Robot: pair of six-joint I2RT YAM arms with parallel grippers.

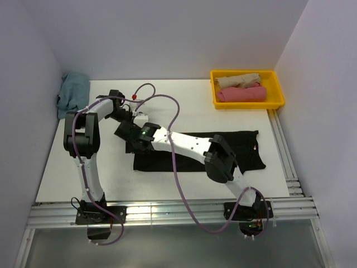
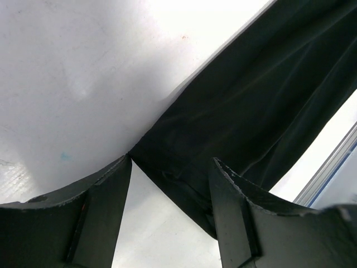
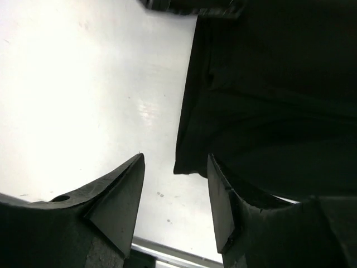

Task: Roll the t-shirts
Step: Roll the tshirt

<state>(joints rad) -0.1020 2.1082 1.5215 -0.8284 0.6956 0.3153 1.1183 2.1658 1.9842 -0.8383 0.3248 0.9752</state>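
Left gripper (image 2: 170, 162), released, straddles a corner of the black t-shirt (image 2: 262, 100); the cloth runs toward 1 o'clock, with bare table (image 2: 83, 67) from 9 to 12. Right gripper (image 3: 175, 157), also released, has another corner of it at 1 o'clock and open table toward 10.

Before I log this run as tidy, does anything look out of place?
Only the blue t-shirt: it lies crumpled in the far-left corner, while the pink t-shirt and beige t-shirt sit rolled in the yellow bin. The black t-shirt lies folded flat.
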